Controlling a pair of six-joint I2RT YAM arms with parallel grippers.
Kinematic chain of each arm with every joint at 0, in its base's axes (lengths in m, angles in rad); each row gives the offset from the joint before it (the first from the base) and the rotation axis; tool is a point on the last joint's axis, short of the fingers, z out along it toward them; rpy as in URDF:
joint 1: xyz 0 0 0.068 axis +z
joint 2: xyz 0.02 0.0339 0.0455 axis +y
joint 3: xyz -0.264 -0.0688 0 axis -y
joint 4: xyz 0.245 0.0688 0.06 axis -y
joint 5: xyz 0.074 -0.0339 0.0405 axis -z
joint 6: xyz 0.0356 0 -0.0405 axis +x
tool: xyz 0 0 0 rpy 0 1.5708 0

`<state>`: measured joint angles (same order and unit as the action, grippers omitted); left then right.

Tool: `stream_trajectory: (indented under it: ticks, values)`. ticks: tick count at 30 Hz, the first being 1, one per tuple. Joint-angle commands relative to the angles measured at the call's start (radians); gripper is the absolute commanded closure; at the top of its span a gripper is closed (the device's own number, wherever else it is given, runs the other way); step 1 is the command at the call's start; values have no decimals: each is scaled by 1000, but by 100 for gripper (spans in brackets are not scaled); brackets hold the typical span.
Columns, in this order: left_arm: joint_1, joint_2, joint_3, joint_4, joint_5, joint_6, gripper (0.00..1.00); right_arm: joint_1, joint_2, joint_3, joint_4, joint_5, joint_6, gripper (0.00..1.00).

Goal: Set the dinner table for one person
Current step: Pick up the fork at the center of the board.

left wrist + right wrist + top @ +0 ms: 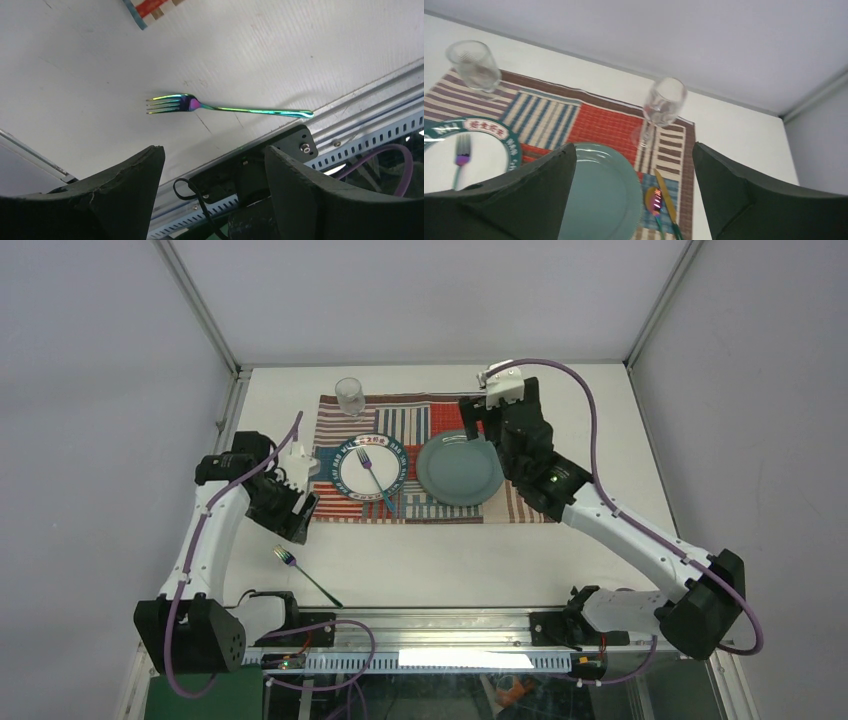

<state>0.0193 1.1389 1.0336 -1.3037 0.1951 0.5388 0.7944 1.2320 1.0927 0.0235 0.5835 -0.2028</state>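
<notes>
Under both arms, the dinner table (450, 560). Spread and empty: the left gripper (214, 150) near a fork (220, 107) by its near edge, the right gripper (634, 146) over a teal plate (599, 200) on the placemat's (405, 425) right half.

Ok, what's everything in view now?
table: one, white, under everything
placemat: one, red-blue-white stripes, far middle of table
white plate: one, green-rimmed, placemat's left
teal plate: one, teal, beside white plate
plate fork: one, iridescent, on white plate
loose fork: one, iridescent, bare table by left arm
tumbler: one, clear, placemat's far left corner
wine glass: one, clear, beyond teal plate
spoon: one, iridescent, right of teal plate
knife: one, iridescent, beside spoon
left gripper: one, black, open near loose fork
right gripper: one, black, open near teal plate
</notes>
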Motion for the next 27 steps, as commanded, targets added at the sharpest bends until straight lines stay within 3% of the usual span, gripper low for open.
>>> stream_trajectory:
  ticks: [1,3,5,8,11,13,21,27]
  values:
    - [-5,-42,-25,-109,-38,77,23,-47,-46,-54,-39,23,-40,11]
    - [-4,-55,-41,-127,-38,106,26,-60,-55,-56,-69,23,-40,11]
    - [-5,-59,-47,-149,-19,133,29,-65,-54,-54,-73,-84,-30,10]
    - [-5,-69,-78,-150,-7,166,23,-73,-46,-40,-75,-94,-42,10]
    - [-5,-80,-101,-144,9,211,27,-80,-30,-17,-76,-97,-53,10]
    - [-6,-89,-111,-135,7,244,23,-81,-12,3,-90,-105,-51,10]
    - [-6,-88,-172,32,-60,389,23,-84,69,85,-116,-126,-84,10]
    - [-6,-61,-230,182,28,463,24,-91,118,91,-92,-84,-155,10]
